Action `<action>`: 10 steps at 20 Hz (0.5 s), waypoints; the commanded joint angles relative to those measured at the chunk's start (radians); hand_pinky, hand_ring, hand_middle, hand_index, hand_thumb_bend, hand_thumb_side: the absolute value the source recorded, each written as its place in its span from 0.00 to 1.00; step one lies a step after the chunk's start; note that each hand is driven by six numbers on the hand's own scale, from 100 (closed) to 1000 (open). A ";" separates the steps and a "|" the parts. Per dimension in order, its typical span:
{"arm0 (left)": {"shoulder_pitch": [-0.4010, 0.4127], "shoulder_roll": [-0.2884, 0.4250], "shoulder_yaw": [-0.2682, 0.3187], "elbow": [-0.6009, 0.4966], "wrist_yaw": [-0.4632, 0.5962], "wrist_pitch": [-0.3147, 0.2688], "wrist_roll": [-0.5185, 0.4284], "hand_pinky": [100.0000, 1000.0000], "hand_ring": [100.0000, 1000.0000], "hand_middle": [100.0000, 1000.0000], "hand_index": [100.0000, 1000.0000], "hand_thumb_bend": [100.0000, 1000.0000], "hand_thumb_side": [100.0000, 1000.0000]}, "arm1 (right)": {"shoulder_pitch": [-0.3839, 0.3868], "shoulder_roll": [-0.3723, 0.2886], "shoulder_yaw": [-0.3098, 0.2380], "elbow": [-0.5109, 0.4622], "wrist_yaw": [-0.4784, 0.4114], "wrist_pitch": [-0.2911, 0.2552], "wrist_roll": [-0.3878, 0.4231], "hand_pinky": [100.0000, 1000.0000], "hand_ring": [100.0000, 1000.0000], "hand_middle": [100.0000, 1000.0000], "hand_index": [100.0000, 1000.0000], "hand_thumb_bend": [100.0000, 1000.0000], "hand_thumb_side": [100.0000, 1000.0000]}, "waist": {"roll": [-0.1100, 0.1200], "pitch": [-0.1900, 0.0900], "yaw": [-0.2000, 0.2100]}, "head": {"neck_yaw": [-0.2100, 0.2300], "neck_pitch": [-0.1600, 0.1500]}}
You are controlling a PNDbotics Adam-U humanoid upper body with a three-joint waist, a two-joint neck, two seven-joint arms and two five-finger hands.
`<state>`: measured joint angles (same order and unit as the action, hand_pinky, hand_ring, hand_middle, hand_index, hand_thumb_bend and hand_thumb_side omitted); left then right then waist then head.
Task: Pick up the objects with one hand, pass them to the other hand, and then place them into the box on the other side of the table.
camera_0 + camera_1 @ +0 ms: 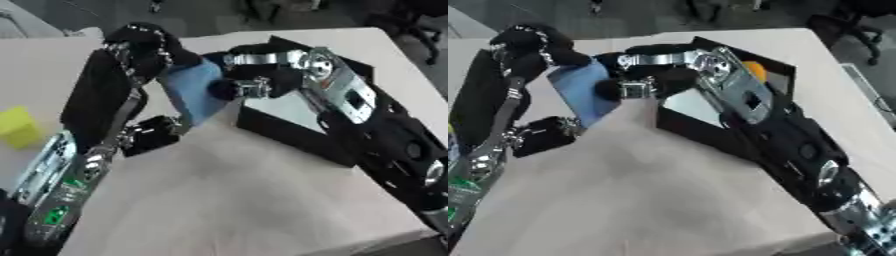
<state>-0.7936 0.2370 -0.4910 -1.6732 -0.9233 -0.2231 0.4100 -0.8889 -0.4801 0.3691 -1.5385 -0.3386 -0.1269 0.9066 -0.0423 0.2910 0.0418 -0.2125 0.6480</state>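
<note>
Left robot hand grips blue block (194, 92).

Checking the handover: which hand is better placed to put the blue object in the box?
Right hand: it meets the blue object beside the black box; the left hand is farther away.

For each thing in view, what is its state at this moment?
Blue rectangular block: lifted above the table, tilted, held by the left hand.
Left hand: curled round the block's top.
Right hand: open at the block's right side.
Black open box: open; orange thing inside.
Yellow block: resting on the table.
</note>
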 commanded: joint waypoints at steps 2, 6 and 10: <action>-0.035 -0.019 0.016 -0.029 0.001 0.012 0.009 0.72 0.59 0.46 0.49 0.21 0.00 | -0.010 -0.003 -0.039 0.042 0.015 0.033 0.000 1.00 1.00 1.00 0.98 0.00 0.54 | -0.010 -0.008 -0.003 | -0.001 -0.004; -0.033 -0.014 0.019 -0.026 -0.014 0.036 0.013 0.75 0.65 0.52 0.64 0.48 0.00 | -0.009 -0.001 -0.109 0.102 0.037 0.106 0.000 1.00 1.00 1.00 0.76 0.00 0.38 | -0.006 -0.009 -0.006 | -0.004 -0.005; -0.031 -0.011 0.016 -0.025 -0.052 0.046 -0.007 0.78 0.70 0.59 0.75 0.64 0.00 | -0.011 0.003 -0.140 0.121 0.033 0.162 -0.008 1.00 1.00 1.00 0.73 0.00 0.33 | -0.005 -0.010 -0.008 | -0.006 -0.004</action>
<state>-0.8043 0.2282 -0.4816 -1.6739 -0.9638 -0.1797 0.4077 -0.8864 -0.4599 0.2501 -1.4193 -0.3116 0.0169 0.9027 -0.0423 0.2910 0.0355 -0.2142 0.6480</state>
